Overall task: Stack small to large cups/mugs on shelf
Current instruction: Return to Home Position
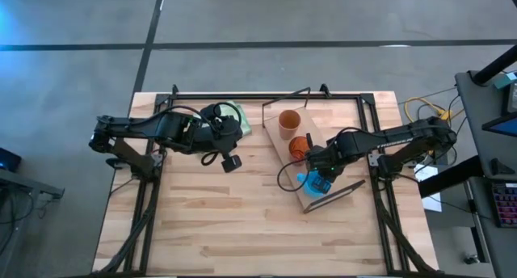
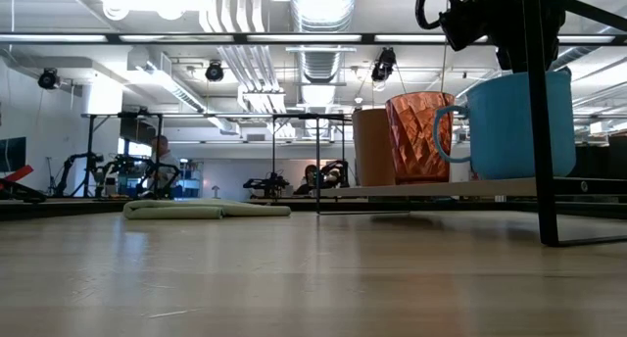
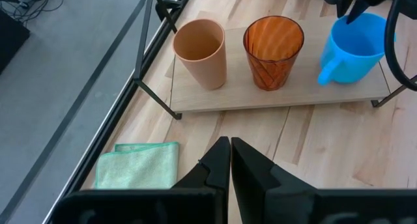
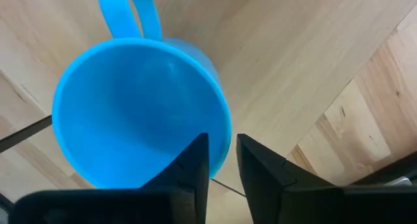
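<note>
The blue mug (image 3: 355, 48) stands at one end of the shelf (image 3: 287, 97), close to the board's edge. Its handle is turned toward the ribbed red-orange cup (image 3: 273, 51), and the tan cup (image 3: 202, 51) comes after that. The right gripper (image 4: 223, 152) hangs just over the mug's rim, fingers narrowly parted and holding nothing. The left gripper (image 3: 230, 155), fingers pressed together, is over the worktop (image 1: 242, 221) near the green cloth (image 3: 140, 164). A broad stretch of wood lies open before the shelf.

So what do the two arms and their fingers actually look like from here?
The left arm and right arm are dark, nearly black, built of jointed segments. A black cable loops loosely near the left gripper and another near the right gripper. Each gripper ends in two flat, dark, wedge-shaped fingers tapering to blunt tips. No markings show on the fingers.
</note>
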